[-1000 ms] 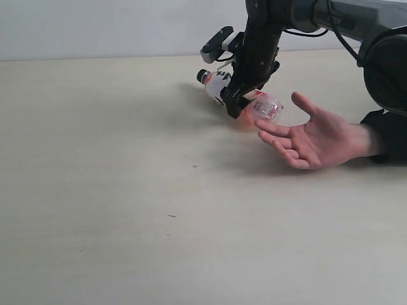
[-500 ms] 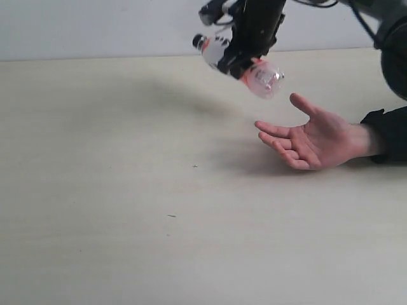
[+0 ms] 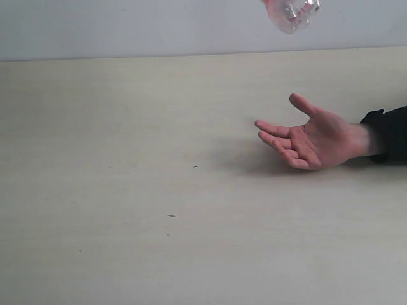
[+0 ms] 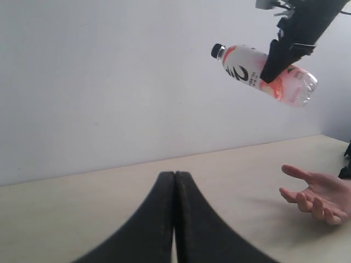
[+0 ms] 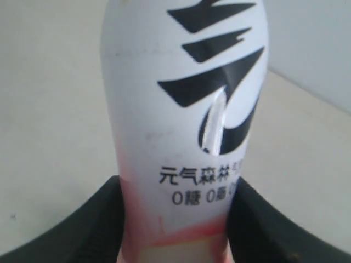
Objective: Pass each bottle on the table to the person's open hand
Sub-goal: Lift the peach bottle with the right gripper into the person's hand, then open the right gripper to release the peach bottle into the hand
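My right gripper [image 5: 178, 189] is shut on the pink-white bottle [image 5: 181, 98], one finger [image 5: 96, 222] on each side of its lower label. In the left wrist view the bottle [image 4: 247, 68] hangs tilted in the air, black cap away from the person's open hand [image 4: 323, 200], which lies below it. The exterior view shows only the bottle's clear base [image 3: 291, 14] at the top edge, above and slightly left of the hand [image 3: 315, 136] resting palm-up on the table [image 3: 127, 159]. My left gripper [image 4: 175, 175] is shut and empty, high over the table. No other bottle is in view.
A black sleeve cuff [image 3: 389, 130] lies at the table's right edge. A pale wall [image 3: 127, 25] runs behind the table. Tiny dark specks [image 3: 194, 166] mark the surface.
The right gripper has lifted the pink-white bottle from table height up and to the right, out of the top of the exterior view. The hand has stayed in place.
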`<state>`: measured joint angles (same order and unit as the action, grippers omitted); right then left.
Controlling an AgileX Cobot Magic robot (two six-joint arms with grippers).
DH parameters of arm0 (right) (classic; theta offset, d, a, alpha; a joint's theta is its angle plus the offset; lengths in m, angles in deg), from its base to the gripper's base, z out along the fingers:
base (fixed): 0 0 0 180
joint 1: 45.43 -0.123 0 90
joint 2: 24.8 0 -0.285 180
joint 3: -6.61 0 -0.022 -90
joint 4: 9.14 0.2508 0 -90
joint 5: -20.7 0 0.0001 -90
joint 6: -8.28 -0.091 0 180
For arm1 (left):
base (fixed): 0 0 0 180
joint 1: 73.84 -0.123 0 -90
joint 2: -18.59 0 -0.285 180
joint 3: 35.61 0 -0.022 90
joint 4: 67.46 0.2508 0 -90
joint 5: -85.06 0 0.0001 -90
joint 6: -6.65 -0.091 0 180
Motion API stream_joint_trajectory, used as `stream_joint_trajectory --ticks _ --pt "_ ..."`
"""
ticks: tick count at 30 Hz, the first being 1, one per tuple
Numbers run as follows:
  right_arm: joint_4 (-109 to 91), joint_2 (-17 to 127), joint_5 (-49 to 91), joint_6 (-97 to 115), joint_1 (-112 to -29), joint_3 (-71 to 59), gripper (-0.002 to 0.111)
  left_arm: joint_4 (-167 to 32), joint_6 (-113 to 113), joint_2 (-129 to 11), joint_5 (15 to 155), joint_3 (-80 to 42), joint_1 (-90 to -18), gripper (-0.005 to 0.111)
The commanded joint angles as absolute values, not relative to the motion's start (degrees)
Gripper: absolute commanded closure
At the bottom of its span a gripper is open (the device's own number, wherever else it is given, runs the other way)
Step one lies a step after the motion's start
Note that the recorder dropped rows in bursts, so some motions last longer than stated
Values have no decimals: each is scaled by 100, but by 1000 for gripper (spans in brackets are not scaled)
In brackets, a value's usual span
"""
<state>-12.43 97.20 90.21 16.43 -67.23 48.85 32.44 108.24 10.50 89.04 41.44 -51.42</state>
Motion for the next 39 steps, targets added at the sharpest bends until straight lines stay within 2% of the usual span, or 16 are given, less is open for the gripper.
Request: stream_joint_trajectory --ticks 1,5,9,13,16,23,33,35,39 --pt "-1211 8966 9066 1571 -6539 3569 108 3248 10865 1080 8918 4160 -5160 106" --pt "-1129 7985 9066 1422 -6461 2037 108 3248 10865 1080 8918 4160 -5160 106" --pt "-1068 7404 9066 1307 -6461 1205 108 3248 10865 1080 8918 4160 -5160 106" --pt "-1068 7302 9045 1284 -6461 581 108 3248 10865 1080 8918 4160 -5160 106" --pt "-1083 7544 8120 1123 -6461 126 108 3248 10865 1080 8918 4160 -5160 106" --pt "-1123 8774 7443 769 -6461 20 108 3248 10865 1080 8918 4160 -5160 106" --pt "-1123 8885 7413 769 -6461 8 107 3248 10865 1080 8918 4160 -5160 106" --pt "-1123 8885 7413 769 -6461 8 104 3248 10865 1080 8918 4160 -5160 106" --pt "-1123 8885 7413 769 -6461 8 89 3248 10865 1080 8918 4160 -5160 106"
